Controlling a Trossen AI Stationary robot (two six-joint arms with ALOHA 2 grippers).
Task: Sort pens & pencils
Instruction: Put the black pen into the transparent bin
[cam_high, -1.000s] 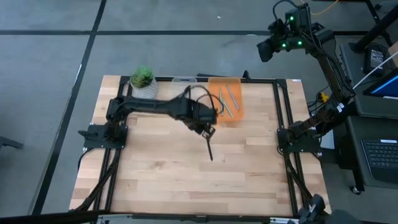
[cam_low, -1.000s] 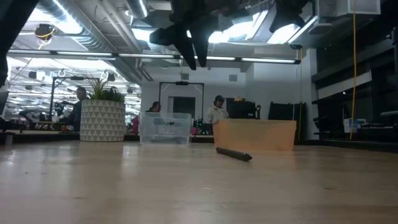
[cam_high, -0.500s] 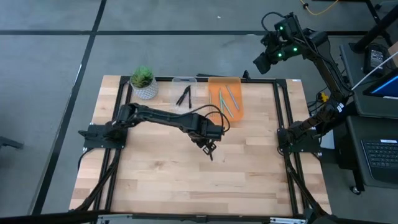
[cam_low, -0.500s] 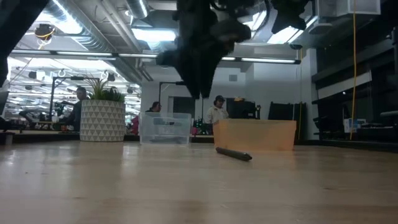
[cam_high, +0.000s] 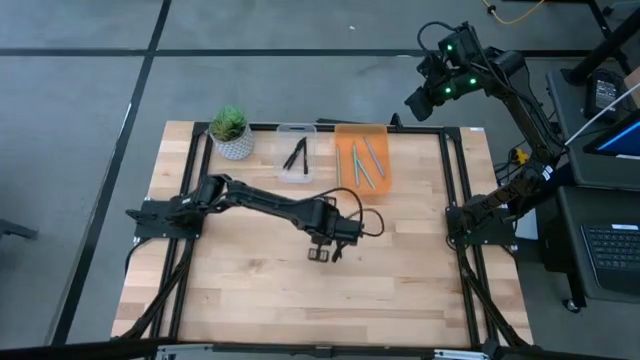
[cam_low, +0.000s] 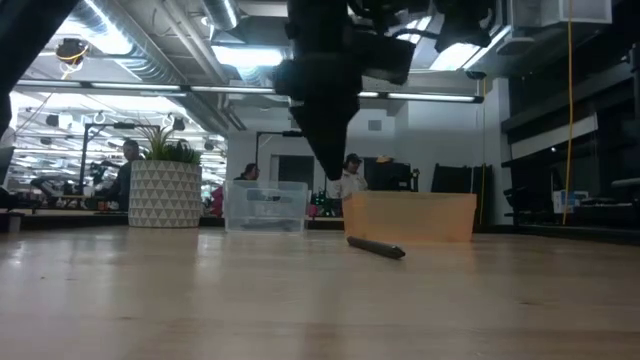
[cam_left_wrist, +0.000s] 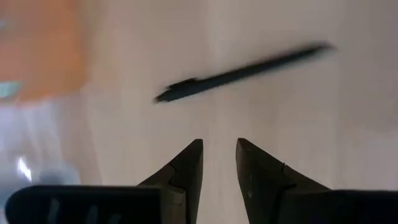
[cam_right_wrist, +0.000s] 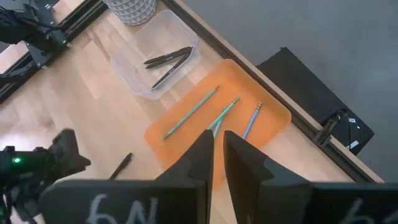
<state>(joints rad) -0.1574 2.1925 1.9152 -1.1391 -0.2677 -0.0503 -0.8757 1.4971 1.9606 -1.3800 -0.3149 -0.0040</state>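
Your left gripper (cam_high: 320, 254) has come down from above the trays to hover over the last black pen (cam_left_wrist: 239, 73) on the table (cam_high: 250, 300), fingers parted, nothing held. Expect the pickup next. Beyond: three black pens in the clear tray (cam_high: 296, 155), teal pencils in the orange tray (cam_high: 362, 160). Right gripper (cam_right_wrist: 217, 146) waits high, nearly closed, empty.
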